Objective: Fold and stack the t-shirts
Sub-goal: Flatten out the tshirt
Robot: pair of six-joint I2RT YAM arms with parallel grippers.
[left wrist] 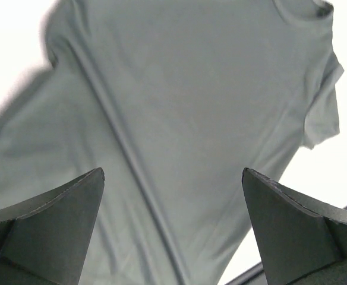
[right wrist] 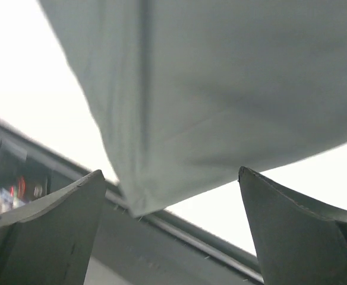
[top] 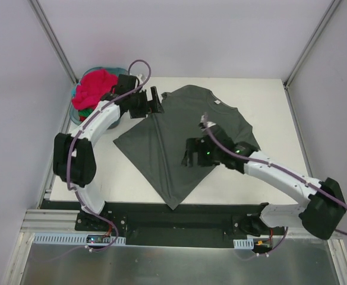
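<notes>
A dark charcoal grey t-shirt (top: 176, 139) lies spread flat on the white table, turned diagonally, neck at the back, hem corner toward the front edge. It fills the left wrist view (left wrist: 191, 107) and shows in the right wrist view (right wrist: 221, 89), where its hem corner reaches the table's edge. My left gripper (top: 155, 101) is open and empty above the shirt's back left sleeve. My right gripper (top: 188, 155) is open and empty above the shirt's middle. Pink-red (top: 96, 86), red and green shirts lie bunched in the teal basket (top: 77, 113) at the back left.
The table's dark front rail (right wrist: 209, 237) runs just past the shirt's hem corner. The basket stands at the left edge beside the left arm. Grey walls enclose the table on three sides.
</notes>
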